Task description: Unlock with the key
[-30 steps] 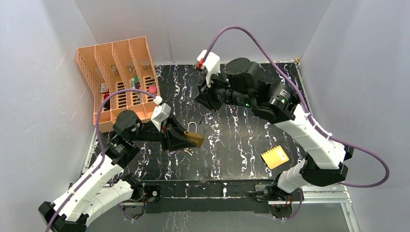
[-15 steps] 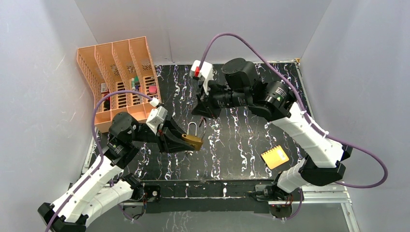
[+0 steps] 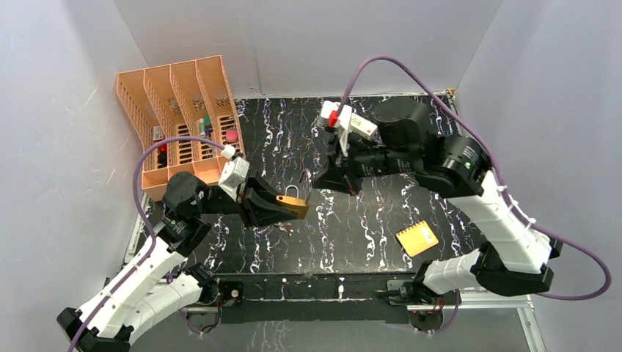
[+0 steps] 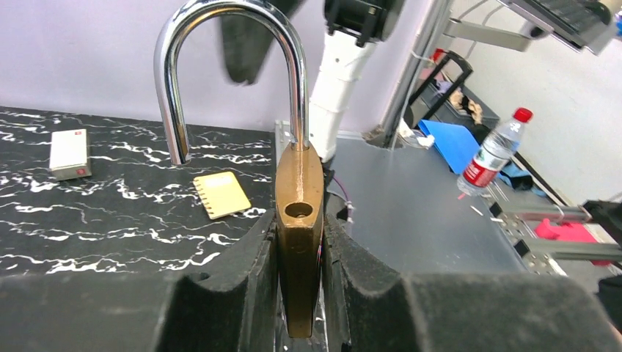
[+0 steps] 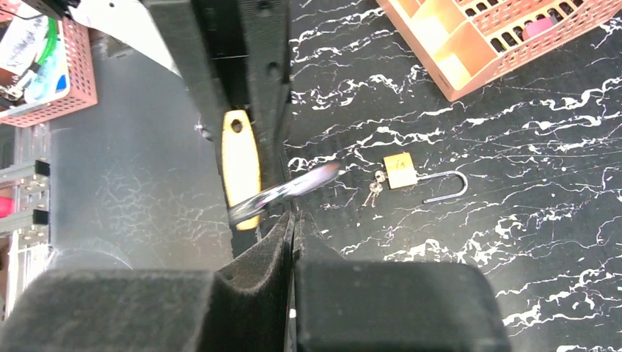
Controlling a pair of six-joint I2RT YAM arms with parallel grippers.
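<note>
Key bunch (image 5: 373,191) tiny, silvery; left gripper (image 4: 299,249) pinches smooth brass padlock (image 4: 298,180); right gripper (image 5: 293,229) pressed together.

Robotics lab test cell. Enclosed at 9, 12 and 3 o'clock by plain white panels (image 3: 308,44) around a black marbled tabletop (image 3: 367,220). Robot arms (image 3: 139,275) mounted at 6 o'clock along an aluminium rail (image 3: 491,299). Outside: metal framing (image 4: 480,33), water bottle (image 4: 493,154).
</note>
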